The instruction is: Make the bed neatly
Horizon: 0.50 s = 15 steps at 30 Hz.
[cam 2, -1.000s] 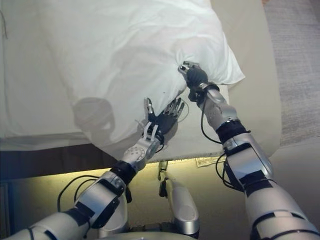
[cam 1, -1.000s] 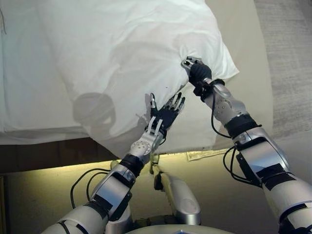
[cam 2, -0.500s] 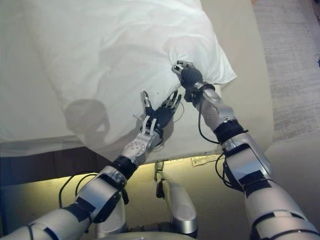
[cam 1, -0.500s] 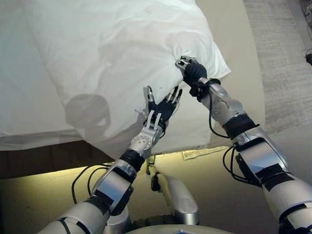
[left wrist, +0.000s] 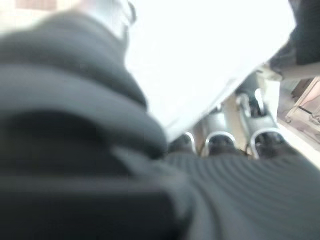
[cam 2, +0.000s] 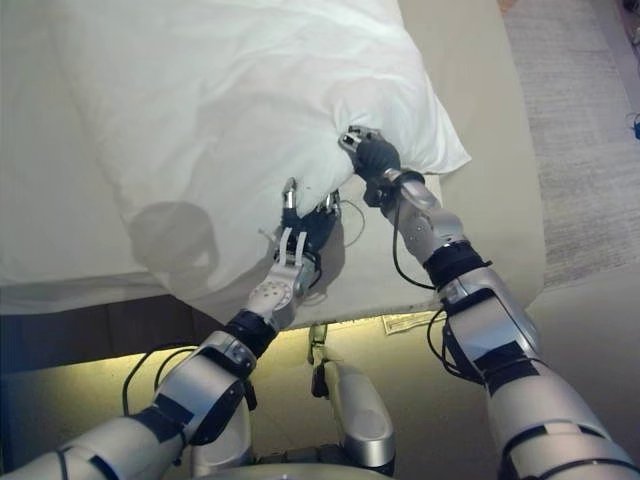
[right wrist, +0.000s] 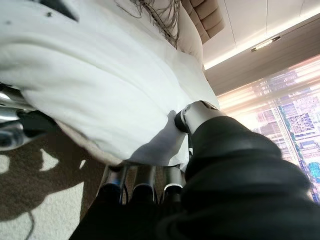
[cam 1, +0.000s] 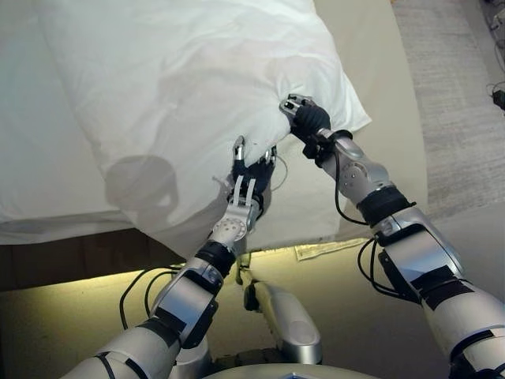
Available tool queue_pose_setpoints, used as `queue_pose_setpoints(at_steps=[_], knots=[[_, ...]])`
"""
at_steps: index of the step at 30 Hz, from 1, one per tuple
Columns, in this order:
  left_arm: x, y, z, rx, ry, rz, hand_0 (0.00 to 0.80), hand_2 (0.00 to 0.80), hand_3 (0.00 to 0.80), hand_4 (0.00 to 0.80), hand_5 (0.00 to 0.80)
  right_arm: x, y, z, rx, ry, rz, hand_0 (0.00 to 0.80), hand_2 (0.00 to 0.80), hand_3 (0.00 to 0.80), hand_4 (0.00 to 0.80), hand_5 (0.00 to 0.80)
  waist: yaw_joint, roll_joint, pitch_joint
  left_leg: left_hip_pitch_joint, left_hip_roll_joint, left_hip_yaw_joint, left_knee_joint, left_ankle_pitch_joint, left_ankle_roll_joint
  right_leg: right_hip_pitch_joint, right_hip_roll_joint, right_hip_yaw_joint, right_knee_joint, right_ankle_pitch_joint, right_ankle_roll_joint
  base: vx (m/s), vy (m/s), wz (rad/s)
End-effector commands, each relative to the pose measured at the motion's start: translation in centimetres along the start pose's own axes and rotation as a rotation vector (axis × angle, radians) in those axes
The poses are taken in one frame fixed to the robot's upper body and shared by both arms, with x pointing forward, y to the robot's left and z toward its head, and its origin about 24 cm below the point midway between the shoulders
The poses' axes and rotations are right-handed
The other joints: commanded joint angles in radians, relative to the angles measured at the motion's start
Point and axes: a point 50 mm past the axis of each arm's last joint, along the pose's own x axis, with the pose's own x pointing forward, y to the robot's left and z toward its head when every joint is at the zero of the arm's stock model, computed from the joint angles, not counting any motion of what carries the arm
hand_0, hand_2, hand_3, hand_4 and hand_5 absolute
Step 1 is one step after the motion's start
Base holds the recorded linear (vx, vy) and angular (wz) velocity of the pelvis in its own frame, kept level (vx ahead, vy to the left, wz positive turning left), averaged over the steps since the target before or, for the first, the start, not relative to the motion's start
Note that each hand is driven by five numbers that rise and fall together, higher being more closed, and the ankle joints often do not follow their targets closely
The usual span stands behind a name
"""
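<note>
One big white pillow (cam 1: pixel 189 87) here, lying on the bed (cam 1: pixel 379 71), plus two hands, both at the pillow's near edge. The pillow's long axis runs from the far left toward the near right, and its near right corner pokes out over the beige sheet toward the carpet (cam 1: pixel 458 87).

The right hand (cam 1: pixel 304 118) sits just inside that corner with fingers and thumb clenched round a bunch of pillow fabric; its wrist view shows the cloth pinched in there. The left hand (cam 1: pixel 251 170) is a bit nearer the bed's near edge, fingers curling onto the pillow's underside, cloth caught between thumb and fingers.

There's open sheet to the right of the pillow, then carpet beyond the bed's right edge.
</note>
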Motion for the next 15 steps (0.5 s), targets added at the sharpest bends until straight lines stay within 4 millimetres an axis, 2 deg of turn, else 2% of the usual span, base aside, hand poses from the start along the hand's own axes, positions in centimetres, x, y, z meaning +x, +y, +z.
queue_pose_setpoints(at_steps=[1, 10, 11, 12, 15], knots=[[0.8, -1.3, 1.1, -0.061, -0.095, -0.048, 0.8, 0.8, 0.8, 0.8, 0.8, -0.6, 0.2, 5.0, -0.028, -0.2, 0.043, 0.8, 0.8, 0.8, 0.8, 0.8, 0.029, 0.033, -0.038, -0.026, 0.027, -0.027, -0.019, 0.031, -0.012, 0.033, -0.068, -0.035, 0.092, -0.127, 0.107, 0.007, 0.016, 0.12], [0.0, -0.2, 3.3, -0.053, -0.169, -0.005, 0.8, 0.8, 0.8, 0.8, 0.8, -0.9, -1.1, 4.4, -0.038, -0.174, -0.025, 0.8, 0.8, 0.8, 0.8, 0.8, 0.056, 0.045, -0.045, -0.011, 0.016, -0.046, -0.027, 0.033, -0.011, 0.055, -0.082, -0.062, 0.093, -0.133, 0.111, 0.011, 0.018, 0.09], [-0.1, -0.1, 3.7, -0.052, -0.176, -0.005, 0.8, 0.8, 0.8, 0.8, 0.8, -0.9, -1.3, 4.3, -0.038, -0.16, -0.04, 0.653, 0.653, 0.653, 0.653, 0.653, 0.058, 0.047, -0.047, -0.007, 0.015, -0.046, -0.029, 0.034, -0.011, 0.06, -0.083, -0.065, 0.091, -0.133, 0.111, 0.012, 0.016, 0.13], [-0.1, -0.1, 3.9, -0.05, -0.182, -0.007, 0.8, 0.8, 0.8, 0.8, 0.8, -0.9, -1.6, 4.0, -0.037, -0.14, -0.051, 0.0, 0.0, 0.0, 0.0, 0.0, 0.06, 0.049, -0.049, -0.001, 0.015, -0.047, -0.036, 0.035, -0.01, 0.065, -0.084, -0.067, 0.089, -0.134, 0.112, 0.013, 0.021, 0.06], [-0.4, 0.0, 5.0, -0.041, -0.208, -0.011, 0.8, 0.8, 0.8, 0.8, 0.8, -1.2, -2.3, 2.8, -0.047, -0.067, -0.032, 0.0, 0.0, 0.0, 0.0, 0.0, 0.069, 0.056, -0.062, 0.014, 0.011, -0.052, -0.052, 0.039, -0.011, 0.08, -0.09, -0.074, 0.084, -0.137, 0.115, 0.014, 0.015, 0.02]])
